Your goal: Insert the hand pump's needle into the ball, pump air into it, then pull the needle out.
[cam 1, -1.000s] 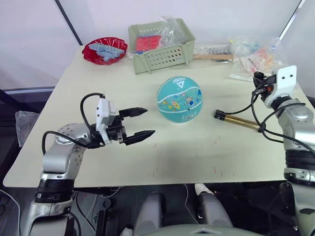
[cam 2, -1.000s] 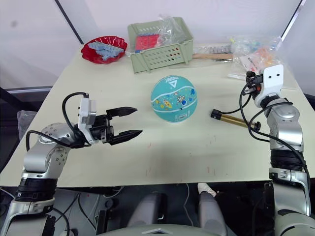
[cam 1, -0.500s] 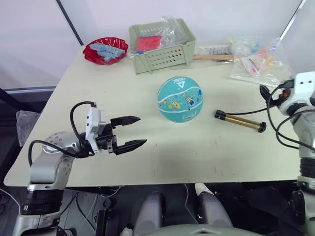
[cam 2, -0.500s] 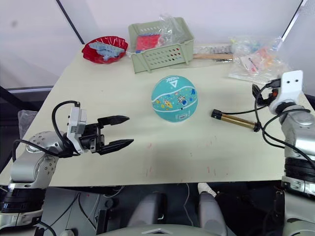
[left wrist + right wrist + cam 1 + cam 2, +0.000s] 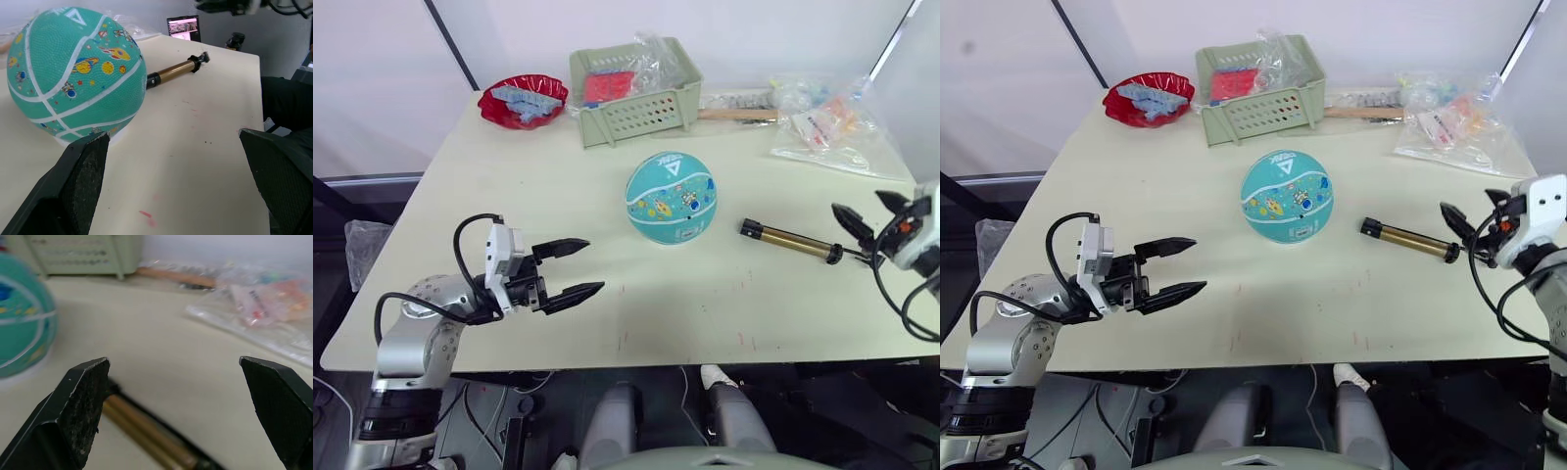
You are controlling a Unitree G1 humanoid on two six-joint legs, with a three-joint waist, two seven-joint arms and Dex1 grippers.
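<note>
Hand pump lies flat on the worktop, right of centre, brass barrel angled w/ one black cap near the ball and the other end toward the right pincer; pump and ball are just apart, not touching. Hose and needle: can't make them out, too thin to tell. Ball sits mid-worktop, round and full-looking, teal w/ cartoon prints, resting on a low white ring-like base by the look of the left wrist view. Right pincer is spread wide, empty, hovering just right of the pump's right-hand cap, roughly in line w/ the barrel; in its wrist view the barrel lies low between the fingers. Left pincer also spread, empty, near-left of the worktop, well apart from the ball, fingers pointing toward it. Far side: green basket w/ packets, red bowl at far left, plastic bags at far right. Handling, as a guess: pump is light, rigid, smooth metal so prob. slippery and apt to roll; best gripped across the barrel mid-length or at a black cap, not by hose. Ball is rubbery, pebbled, grippy but will roll away under a push, so left pincer prob. must steady it. Needle is fragile; needs straight entry.
</note>
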